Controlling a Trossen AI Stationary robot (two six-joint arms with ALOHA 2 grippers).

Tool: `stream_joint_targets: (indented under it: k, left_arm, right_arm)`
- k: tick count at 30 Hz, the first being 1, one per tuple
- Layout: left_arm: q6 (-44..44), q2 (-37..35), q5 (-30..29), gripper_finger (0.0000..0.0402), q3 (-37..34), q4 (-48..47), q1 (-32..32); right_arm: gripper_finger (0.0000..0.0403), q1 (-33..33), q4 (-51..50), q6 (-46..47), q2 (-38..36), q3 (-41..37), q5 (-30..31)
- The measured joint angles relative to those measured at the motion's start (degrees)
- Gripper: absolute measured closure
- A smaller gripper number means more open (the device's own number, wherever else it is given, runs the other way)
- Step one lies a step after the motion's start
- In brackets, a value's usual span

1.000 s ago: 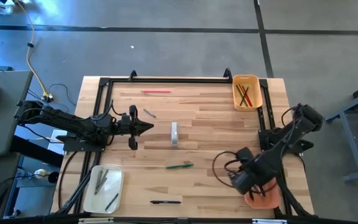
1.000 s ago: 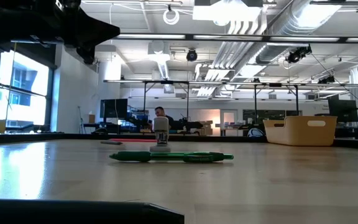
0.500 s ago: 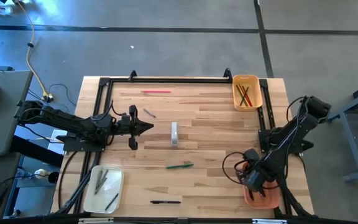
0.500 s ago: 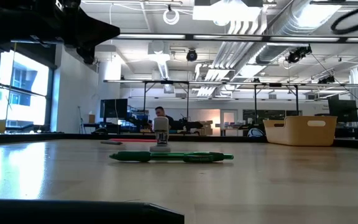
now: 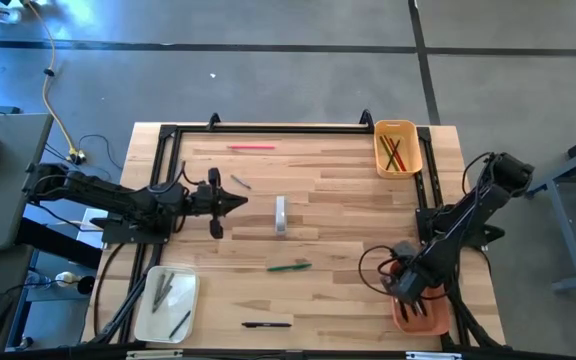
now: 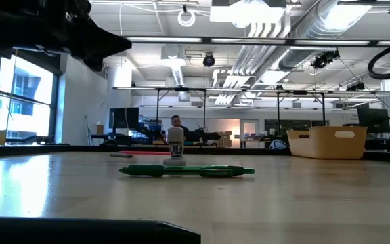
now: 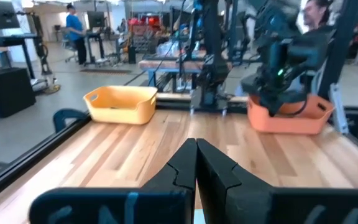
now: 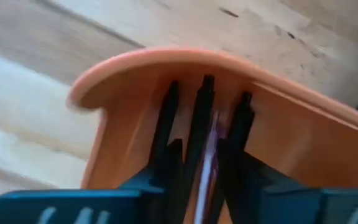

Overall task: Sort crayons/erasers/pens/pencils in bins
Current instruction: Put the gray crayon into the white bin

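My right gripper (image 5: 410,288) (image 8: 205,134) hangs over the orange bin (image 5: 424,316) (image 8: 135,62) at the table's near right corner, opening to let go of a dark pen (image 8: 206,93). My left gripper (image 5: 240,204) (image 7: 196,163) is shut and empty, held above the table's left middle. A green pen (image 5: 290,267) (image 6: 187,171), a black pen (image 5: 266,324), a red pencil (image 5: 252,147) and a white eraser-like block (image 5: 281,214) (image 6: 175,146) lie on the wood. The yellow bin (image 5: 397,147) holds pencils; the cream bin (image 5: 166,303) holds dark pens. My right gripper is letting go of the dark pen between its two fingers (image 8: 166,124), which come from above and point down into the orange bin. The pen lies flat, across the way the fingers point. It is down in the bin, close to the bin's inner wall.
A small grey stick (image 5: 240,182) lies near my left gripper. A black frame (image 5: 268,128) runs along the table's far and side edges. Open wood lies between the green pen and the orange bin. Beyond the table there are desks and a person (image 7: 74,28).
My right gripper has moved down over the orange bin, with the pen in its fingers. My left arm has kept still.
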Motion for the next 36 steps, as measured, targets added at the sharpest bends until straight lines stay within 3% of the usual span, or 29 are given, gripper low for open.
stream_joint_targets:
  k: [4, 8, 13, 16, 19, 25, 30, 36]
  left_arm:
    - [0.0, 0.0, 0.6, 0.0401, 0.3, -2.6, 2.1]
    - [-0.5, 0.0, 0.7, 0.0401, 3.6, -10.9, 4.7]
    - [0.0, 1.1, 3.8, 0.0401, 8.9, -21.8, 7.9]
    - [-0.5, 1.8, 6.1, 0.0401, 9.2, -21.6, 8.6]
    - [-1.6, 2.3, 6.4, 0.0402, 8.2, -19.9, 8.6]
    - [-1.0, 3.8, 6.5, 0.0401, 7.5, -22.9, 9.0]
    - [2.1, 3.8, 8.7, 0.0401, 12.4, -36.6, 11.7]
    - [6.4, 6.7, 8.3, 0.0402, 21.2, -55.3, 16.8]
  right_arm:
    - [0.0293, 0.0, -5.4, -4.1, 0.0, 3.8, -0.3]
    - [0.0313, 0.0, -10.9, -11.1, 0.0, 9.8, 2.0]
    - [0.0389, -0.4, -10.4, -20.2, -1.4, 13.8, 19.1]
    - [0.0391, -2.1, -3.7, -26.2, -3.0, 11.9, 29.5]
    - [0.0396, -5.5, 9.2, -37.6, -4.7, 7.4, 34.5]
    - [0.0401, -17.2, 37.0, -61.5, -5.4, -2.4, 30.8]
    - [0.0402, -28.5, 59.3, -82.0, -5.0, -8.1, 22.7]
    - [0.0402, -39.1, 66.0, -98.1, -5.0, -8.9, 14.3]
